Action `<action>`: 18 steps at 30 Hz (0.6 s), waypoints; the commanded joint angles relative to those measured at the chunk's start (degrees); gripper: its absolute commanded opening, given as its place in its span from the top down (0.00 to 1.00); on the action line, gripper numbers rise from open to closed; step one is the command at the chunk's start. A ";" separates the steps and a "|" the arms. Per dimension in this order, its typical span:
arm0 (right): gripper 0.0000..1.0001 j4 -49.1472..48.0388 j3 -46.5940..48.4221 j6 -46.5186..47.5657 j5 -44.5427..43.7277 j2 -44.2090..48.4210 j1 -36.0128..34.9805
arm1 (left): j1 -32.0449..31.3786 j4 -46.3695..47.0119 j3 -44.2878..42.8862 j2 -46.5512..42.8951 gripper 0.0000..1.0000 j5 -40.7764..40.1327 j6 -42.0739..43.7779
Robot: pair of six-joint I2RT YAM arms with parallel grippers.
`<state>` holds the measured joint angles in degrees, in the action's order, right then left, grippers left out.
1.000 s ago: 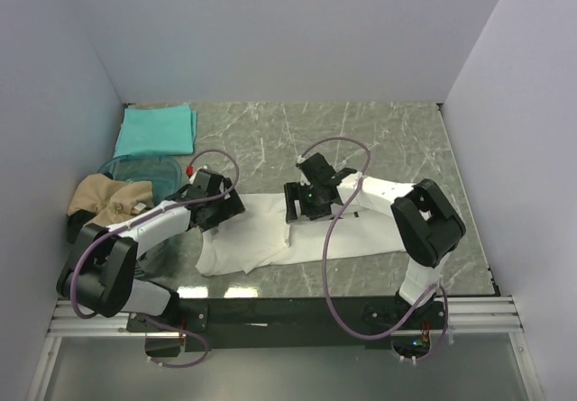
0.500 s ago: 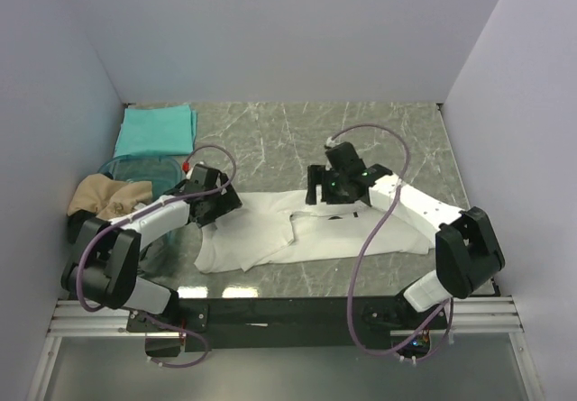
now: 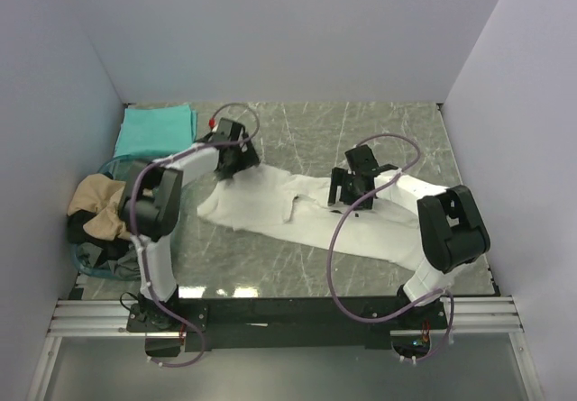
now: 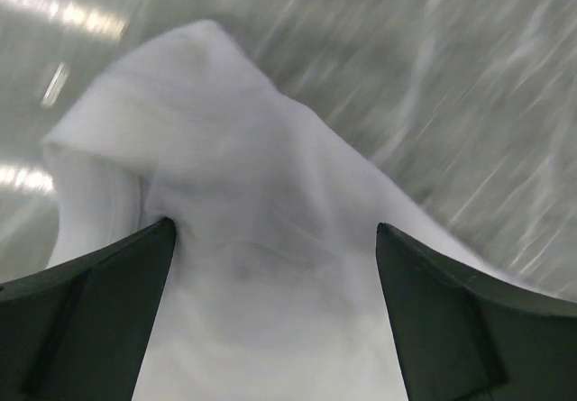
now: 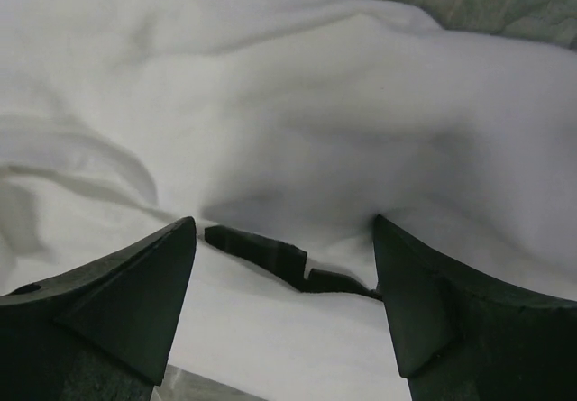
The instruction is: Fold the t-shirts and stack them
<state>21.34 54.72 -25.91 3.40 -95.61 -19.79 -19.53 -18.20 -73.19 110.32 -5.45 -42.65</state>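
One marble table (image 3: 306, 131) bears a white tee (image 3: 270, 221) spread crosswise; a folded teal tee (image 3: 155, 129) and a heaped tan tee (image 3: 99, 198) lie left of both jaws; left gripper (image 4: 275, 223), released wide, straddles the white tee's bunched corner, marble beyond its edge; right gripper (image 5: 284, 220), also released, straddles black marks (image 5: 288, 261).

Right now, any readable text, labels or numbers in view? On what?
None readable.
Black chest mark on the white t-shirt: creased and partly folded under, so no letters or digits can be made out in the right wrist view. It is too small to read from the top camera.
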 commanded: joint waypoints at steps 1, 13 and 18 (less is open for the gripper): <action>0.14 -0.95 -5.48 -1.15 1.08 1.03 -1.29 | 0.46 -2.79 -21.02 14.85 0.01 3.33 4.59; 0.15 -3.07 -9.20 -12.32 9.79 10.96 -27.57 | -0.42 23.20 -56.60 44.27 0.01 28.39 -12.01; 0.14 0.18 -1.55 -8.81 6.45 15.72 -30.04 | -1.74 28.81 -59.54 48.06 0.01 31.20 -12.45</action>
<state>19.62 47.86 -34.92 10.68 -84.60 -50.26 -20.14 3.05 -132.51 156.40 21.26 -52.18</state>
